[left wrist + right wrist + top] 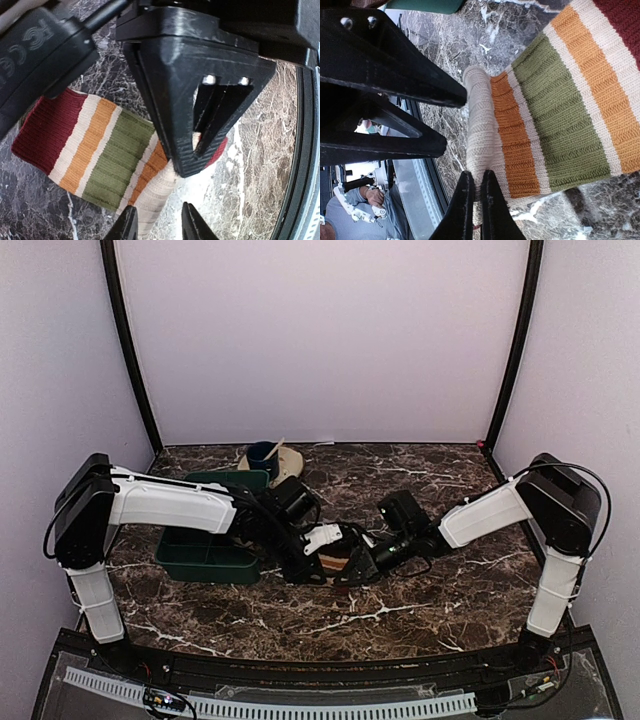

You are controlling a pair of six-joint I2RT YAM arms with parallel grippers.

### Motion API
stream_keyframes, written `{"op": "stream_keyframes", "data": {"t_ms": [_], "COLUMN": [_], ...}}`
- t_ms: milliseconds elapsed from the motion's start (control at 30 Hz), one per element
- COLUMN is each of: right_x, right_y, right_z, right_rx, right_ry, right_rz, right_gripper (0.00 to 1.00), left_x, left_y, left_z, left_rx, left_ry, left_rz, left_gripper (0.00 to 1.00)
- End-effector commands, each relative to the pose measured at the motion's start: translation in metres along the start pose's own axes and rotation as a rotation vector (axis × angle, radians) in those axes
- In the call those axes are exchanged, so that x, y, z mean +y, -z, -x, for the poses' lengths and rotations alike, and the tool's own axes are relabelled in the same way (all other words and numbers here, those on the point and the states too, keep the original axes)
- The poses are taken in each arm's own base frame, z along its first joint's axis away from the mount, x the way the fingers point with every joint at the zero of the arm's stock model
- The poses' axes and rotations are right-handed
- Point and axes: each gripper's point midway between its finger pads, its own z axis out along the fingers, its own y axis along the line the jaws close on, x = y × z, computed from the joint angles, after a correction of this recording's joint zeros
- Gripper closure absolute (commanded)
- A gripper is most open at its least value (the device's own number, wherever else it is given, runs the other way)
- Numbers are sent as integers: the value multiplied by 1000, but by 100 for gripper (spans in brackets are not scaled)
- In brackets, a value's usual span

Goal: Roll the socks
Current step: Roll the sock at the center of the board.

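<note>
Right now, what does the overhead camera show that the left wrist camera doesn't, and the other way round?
Only overhead: a green bin and a blue cup on a saucer. Only the left wrist: the sock up close, striped red, orange and green. Both: the marble table and the right gripper pinching the sock.

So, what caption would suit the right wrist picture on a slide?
Right gripper pinching the cream edge of a striped sock on a marble table.

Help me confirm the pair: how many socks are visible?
1. A striped sock lies on the table between the left claw and right claw; another may be hidden beneath.
</note>
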Motion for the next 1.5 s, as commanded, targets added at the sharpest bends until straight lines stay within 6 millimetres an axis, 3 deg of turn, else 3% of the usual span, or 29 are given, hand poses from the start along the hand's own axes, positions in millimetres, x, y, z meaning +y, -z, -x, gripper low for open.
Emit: {"op": "stream_keyframes", "data": {"t_ms": [0, 300, 833, 1333, 1467], "right_x": [4, 5, 1, -1, -1], "right_y": [1, 0, -3, -3, -3], "right_z": [5, 3, 2, -2, -1], "right_rx": [1, 13, 23, 35, 37], "right_ry": [14, 12, 7, 1, 1], "right_rz": [29, 42, 42, 40, 39], "right_gripper": [100, 100, 100, 100, 100], "left_x": [-3, 9, -17, -7, -7], "left_y": [0, -5, -16, -27, -29], "left_z": [-2, 3, -11, -17, -16], "left_rx": [-11, -48, -24, 9, 6], "left_ry": [-45, -75, -106, -101, -104], "left_rz": [12, 90, -63, -18, -25], "left_gripper": [68, 68, 70, 72, 77]}}
